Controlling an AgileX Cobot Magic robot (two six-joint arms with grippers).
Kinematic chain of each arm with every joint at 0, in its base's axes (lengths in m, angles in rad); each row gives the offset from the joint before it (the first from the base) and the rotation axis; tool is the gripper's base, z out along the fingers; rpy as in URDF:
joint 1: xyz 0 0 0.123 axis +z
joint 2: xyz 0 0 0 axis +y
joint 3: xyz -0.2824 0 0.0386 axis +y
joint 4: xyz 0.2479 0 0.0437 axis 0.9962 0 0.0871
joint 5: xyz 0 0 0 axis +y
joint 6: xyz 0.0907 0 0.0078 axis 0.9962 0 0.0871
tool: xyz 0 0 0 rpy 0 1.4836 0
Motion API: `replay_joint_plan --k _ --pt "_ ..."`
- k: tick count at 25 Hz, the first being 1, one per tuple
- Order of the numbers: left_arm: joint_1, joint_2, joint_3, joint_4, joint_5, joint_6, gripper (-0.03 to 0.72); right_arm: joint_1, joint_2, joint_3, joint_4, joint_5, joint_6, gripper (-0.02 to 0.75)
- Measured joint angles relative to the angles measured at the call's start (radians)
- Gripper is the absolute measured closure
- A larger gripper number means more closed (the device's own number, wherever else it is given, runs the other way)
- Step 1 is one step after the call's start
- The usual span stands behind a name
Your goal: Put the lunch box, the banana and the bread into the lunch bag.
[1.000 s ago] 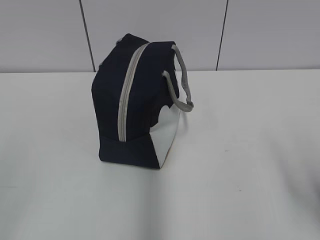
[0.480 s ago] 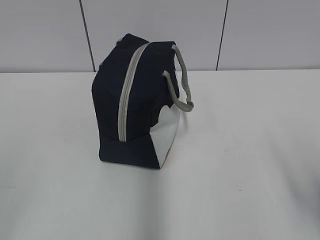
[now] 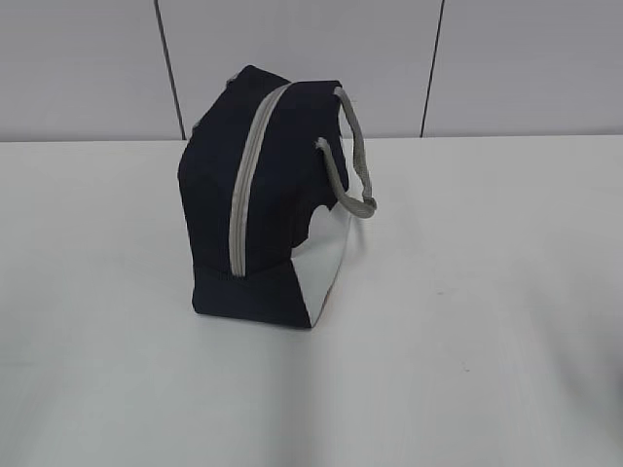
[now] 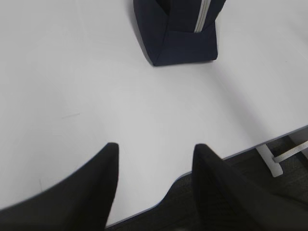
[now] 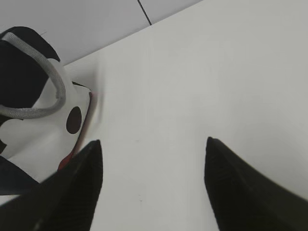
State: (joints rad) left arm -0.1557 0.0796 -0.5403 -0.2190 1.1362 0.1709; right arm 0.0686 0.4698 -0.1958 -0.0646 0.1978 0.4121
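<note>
The navy-blue lunch bag (image 3: pixel 263 195) stands on the white table with its grey zipper (image 3: pixel 243 185) shut and a grey handle (image 3: pixel 352 165) hanging over its white side panel. It also shows in the left wrist view (image 4: pixel 175 29) and the right wrist view (image 5: pixel 33 106). My left gripper (image 4: pixel 155 147) is open and empty above the table's near edge, well short of the bag. My right gripper (image 5: pixel 153 142) is open and empty over bare table to the right of the bag. The lunch box, the banana and the bread are out of view. No gripper shows in the exterior view.
The white table (image 3: pixel 487 292) stretches around the bag. A grey panelled wall (image 3: pixel 311 58) stands behind it. The table's front edge (image 4: pixel 279 137) and a white frame leg (image 4: pixel 269 161) show in the left wrist view.
</note>
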Motion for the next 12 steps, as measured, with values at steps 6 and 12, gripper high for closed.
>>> replay_joint_plan --k 6,12 --pt "0.0 0.0 0.0 0.0 0.0 0.0 0.328 0.0 0.0 -0.054 0.012 0.063 -0.012 0.247" --pt "0.0 0.0 0.0 -0.001 0.0 0.0 0.328 0.0 0.0 -0.204 0.145 0.348 -0.249 0.247"
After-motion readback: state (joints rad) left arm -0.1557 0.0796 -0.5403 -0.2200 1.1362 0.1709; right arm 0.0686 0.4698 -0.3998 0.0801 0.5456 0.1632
